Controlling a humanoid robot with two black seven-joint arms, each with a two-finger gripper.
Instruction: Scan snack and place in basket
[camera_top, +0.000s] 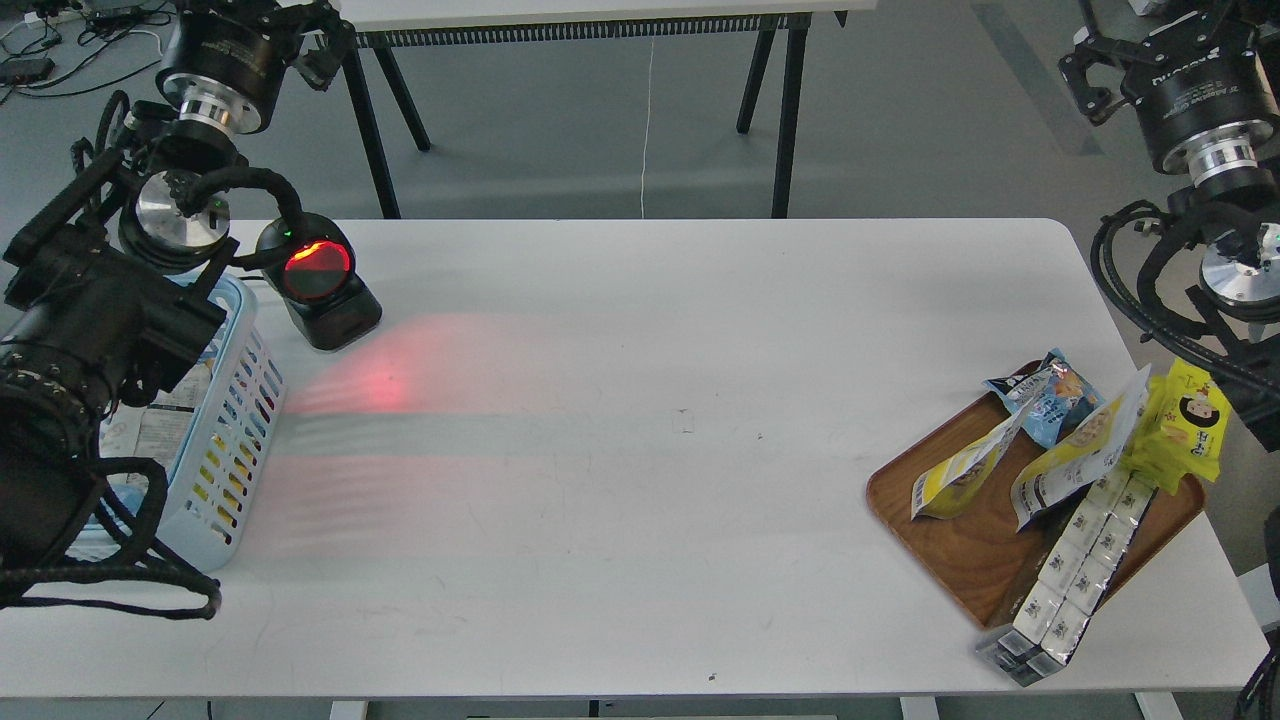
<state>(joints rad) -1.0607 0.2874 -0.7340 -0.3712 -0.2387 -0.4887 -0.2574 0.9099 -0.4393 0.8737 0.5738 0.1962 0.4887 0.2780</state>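
Observation:
Two yellow and grey-white snack pouches lie on the wooden tray (960, 545) at the right: one snack (1082, 452) leans across the middle, and a second pouch (962, 472) lies to its left. The light blue basket (240, 400) stands at the table's left edge, partly hidden by my left arm. My left gripper (315, 45) is raised at the top left, behind the basket. My right gripper (1090, 70) is raised at the top right, well above the tray. Both are dark and point about level, with nothing visibly held.
A black scanner (318, 280) with a glowing red window stands beside the basket and throws red light onto the white table (640, 500). The tray also holds a small blue bag (1050, 395), a yellow cartoon-face packet (1190, 420) and a long boxed pack (1075, 570).

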